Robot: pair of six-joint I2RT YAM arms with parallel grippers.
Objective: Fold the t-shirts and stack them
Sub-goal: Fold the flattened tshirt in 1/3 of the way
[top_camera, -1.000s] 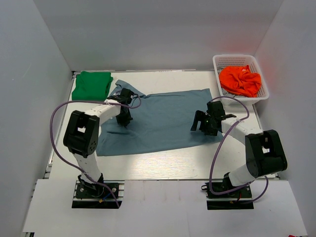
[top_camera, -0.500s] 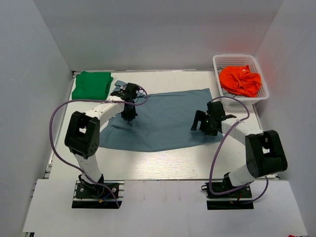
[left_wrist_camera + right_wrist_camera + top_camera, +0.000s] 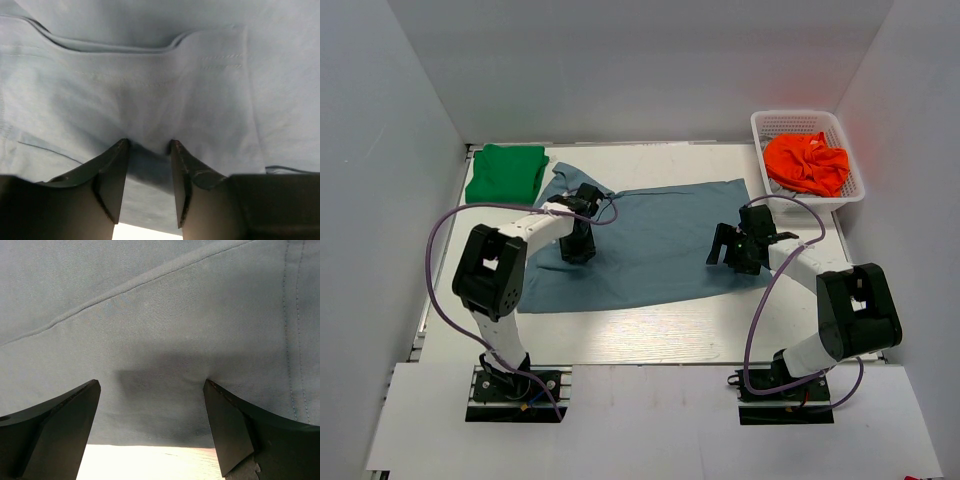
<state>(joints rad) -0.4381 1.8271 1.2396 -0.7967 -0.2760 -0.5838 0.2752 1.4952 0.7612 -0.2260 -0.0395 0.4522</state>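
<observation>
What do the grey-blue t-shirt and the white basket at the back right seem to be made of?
Grey-blue t-shirt: soft knit cloth, probably cotton jersey, with a matte finish. The wrist views show a fine weave, stitched hems and limp folds.
White basket: most likely moulded plastic, slightly glossy. Its walls are a stiff, regular lattice of small holes.

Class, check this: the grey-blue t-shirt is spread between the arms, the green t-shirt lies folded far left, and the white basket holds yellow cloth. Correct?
No: the top external view shows the cloth in the white basket is orange, not yellow. The grey-blue t-shirt is spread between the arms and the green t-shirt lies folded far left.
</observation>
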